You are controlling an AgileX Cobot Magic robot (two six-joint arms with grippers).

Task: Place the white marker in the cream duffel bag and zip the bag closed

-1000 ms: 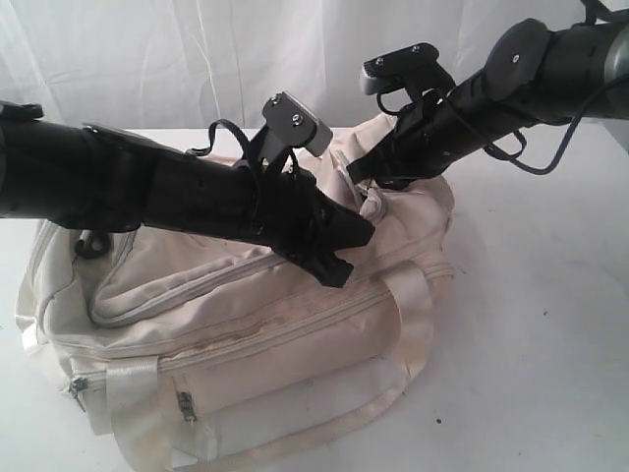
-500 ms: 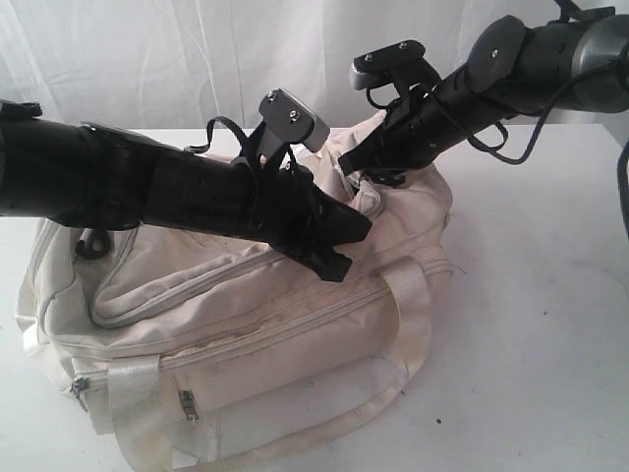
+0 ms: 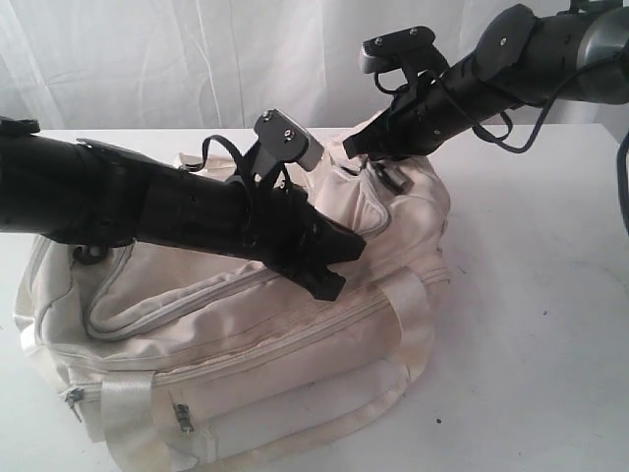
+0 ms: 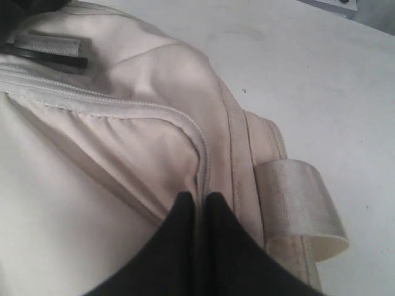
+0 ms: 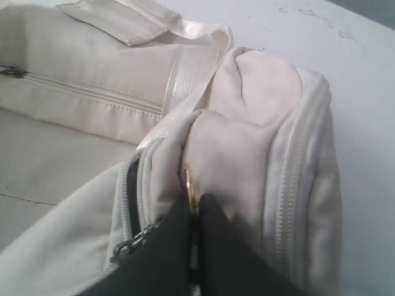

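Standing back, the wide view shows the cream duffel bag (image 3: 246,334) lying on the white bench (image 3: 531,295), its far end raised under the right gripper (image 3: 352,147); only the wrist cameras show the tips. The right gripper is pinched tight on a small brass tab (image 5: 188,182) there, while the left gripper (image 4: 199,200) is nearly closed over the grey zipper (image 4: 142,108), and whether it holds anything I cannot tell.

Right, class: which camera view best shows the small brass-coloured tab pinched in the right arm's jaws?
The right wrist view: the brass-coloured tab sits close up between the shut jaws of the right gripper, against the cream duffel bag. In the exterior view the arm hides it; the left wrist view misses it.
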